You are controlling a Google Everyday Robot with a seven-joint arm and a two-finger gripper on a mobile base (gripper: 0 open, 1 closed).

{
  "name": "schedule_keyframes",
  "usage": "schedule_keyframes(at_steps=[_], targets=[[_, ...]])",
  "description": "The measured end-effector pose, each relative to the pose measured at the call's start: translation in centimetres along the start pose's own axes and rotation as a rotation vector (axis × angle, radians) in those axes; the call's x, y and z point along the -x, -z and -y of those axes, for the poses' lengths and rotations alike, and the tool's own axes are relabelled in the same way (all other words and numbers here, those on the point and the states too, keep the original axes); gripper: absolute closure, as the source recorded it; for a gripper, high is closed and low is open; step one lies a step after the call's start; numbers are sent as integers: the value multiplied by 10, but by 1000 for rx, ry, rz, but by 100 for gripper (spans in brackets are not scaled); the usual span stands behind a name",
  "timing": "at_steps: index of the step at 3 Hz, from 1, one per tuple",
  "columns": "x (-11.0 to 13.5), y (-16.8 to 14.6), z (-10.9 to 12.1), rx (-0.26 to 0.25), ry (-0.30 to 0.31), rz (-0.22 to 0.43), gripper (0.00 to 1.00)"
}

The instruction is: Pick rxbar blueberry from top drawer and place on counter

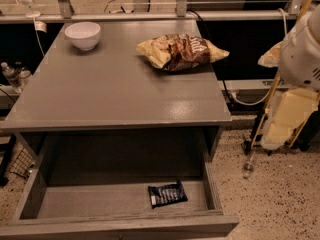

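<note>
The rxbar blueberry [167, 194], a small dark bar with pale lettering, lies flat on the bottom of the open top drawer [35, 194], near its front right corner. The grey counter [115, 94] is above the drawer. My arm [300, 59] hangs at the right edge of the view, off to the side of the table. My gripper [274, 138] is at its cream lower end, well to the right of the drawer and above the floor, far from the bar and touching nothing.
A white bowl [83, 35] stands at the counter's back left. A crinkled yellow-and-brown chip bag [180, 51] lies at the back right. A wheeled stand [255, 144] and cables are on the speckled floor to the right of the table.
</note>
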State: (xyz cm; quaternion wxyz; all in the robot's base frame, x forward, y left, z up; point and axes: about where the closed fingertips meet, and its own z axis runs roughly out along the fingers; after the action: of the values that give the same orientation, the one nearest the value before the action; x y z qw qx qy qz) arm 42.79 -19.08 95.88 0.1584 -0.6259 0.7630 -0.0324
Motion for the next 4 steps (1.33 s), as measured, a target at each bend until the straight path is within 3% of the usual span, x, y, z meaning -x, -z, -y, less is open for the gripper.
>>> schedule_keyframes(at_steps=[1,2,3,4], targets=[[28,-43,-35,71,73,43,0],[60,-111,-90,230,144,107,0],[60,-111,-90,231,144,107,0],[64,-135,-92,262,156,139,0]])
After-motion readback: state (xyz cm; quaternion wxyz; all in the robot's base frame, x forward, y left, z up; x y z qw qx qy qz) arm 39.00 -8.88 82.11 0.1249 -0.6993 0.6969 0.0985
